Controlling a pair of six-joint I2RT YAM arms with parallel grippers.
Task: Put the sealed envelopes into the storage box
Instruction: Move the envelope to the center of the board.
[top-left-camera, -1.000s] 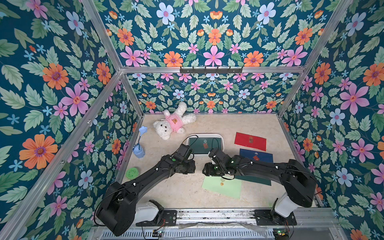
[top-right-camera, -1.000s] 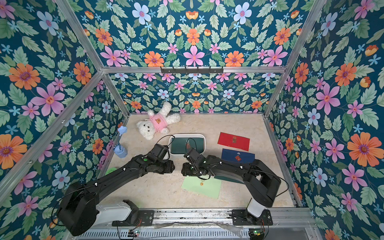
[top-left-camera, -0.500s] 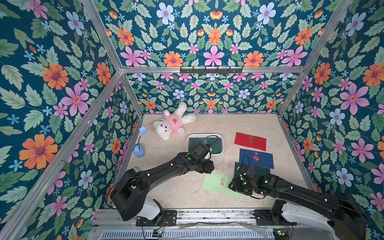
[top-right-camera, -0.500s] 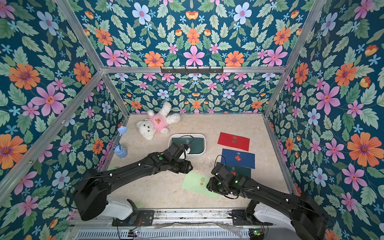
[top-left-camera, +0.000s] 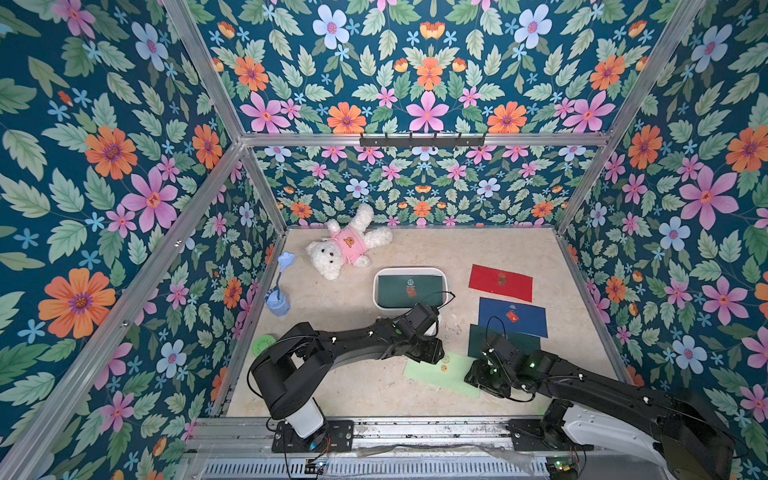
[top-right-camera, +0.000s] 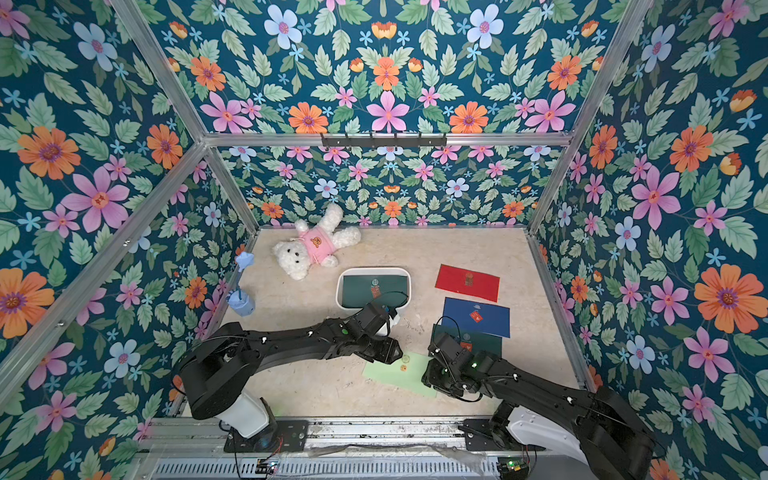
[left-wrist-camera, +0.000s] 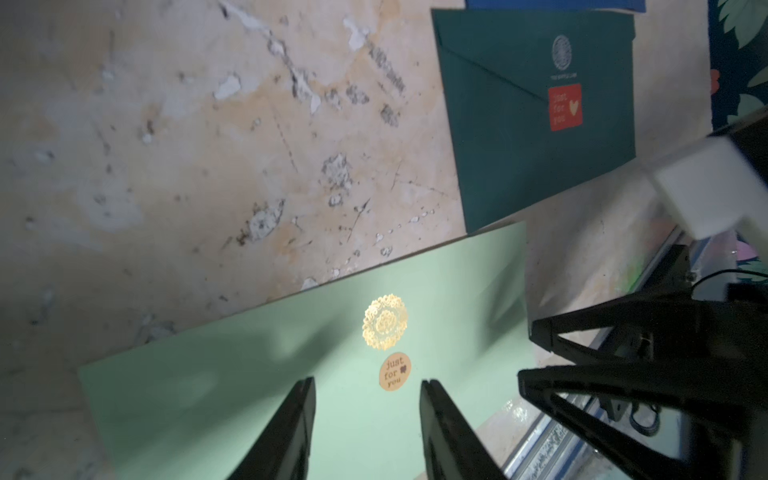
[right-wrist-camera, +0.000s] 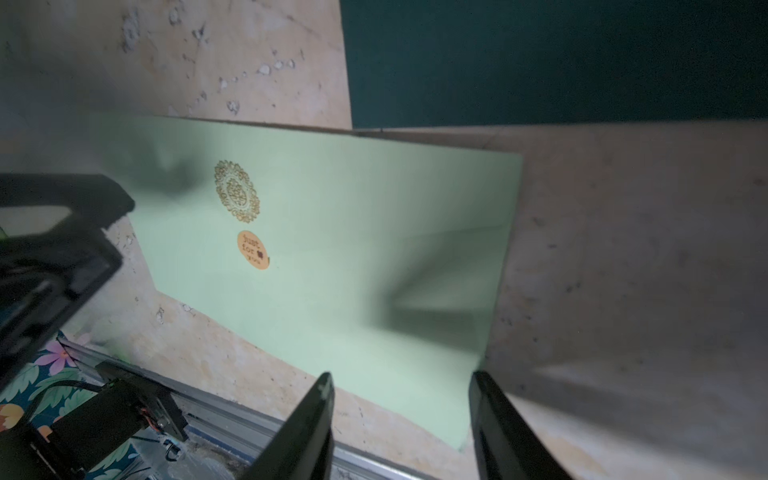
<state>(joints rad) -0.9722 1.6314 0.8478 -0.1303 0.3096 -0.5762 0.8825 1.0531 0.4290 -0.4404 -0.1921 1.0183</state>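
The fingers (left-wrist-camera: 299, 428) of the left gripper (left-wrist-camera: 368, 382) stand apart with nothing clamped between them. They hang over the light green envelope (left-wrist-camera: 291, 357), just beside its round "just for you" sticker (left-wrist-camera: 395, 371). The right gripper (right-wrist-camera: 401, 376) also has its fingers (right-wrist-camera: 320, 415) spread and holds nothing. They straddle one corner of the same envelope, but whether they touch the paper cannot be told.

In both top views this envelope (top-left-camera: 440, 372) (top-right-camera: 399, 374) lies flat on the table near the front rail, between the two grippers and well apart from the storage box (top-left-camera: 375, 291) (top-right-camera: 338, 291). The box sits mid-table, and a dark green envelope (top-left-camera: 409, 286) with a red sticker lies flat inside, nearly filling it.

Outside the box, to its right, a red envelope (top-left-camera: 500, 282), a navy envelope (top-left-camera: 511, 318) and a second dark green envelope (top-left-camera: 523, 343) lie in a row running towards the front. The right arm partly covers the last of these.

At the left wall a small blue cup (top-left-camera: 277, 305) holds one blue flower (top-left-camera: 286, 262) upright, and a teddy bear (top-left-camera: 340, 251) lies near the back wall.
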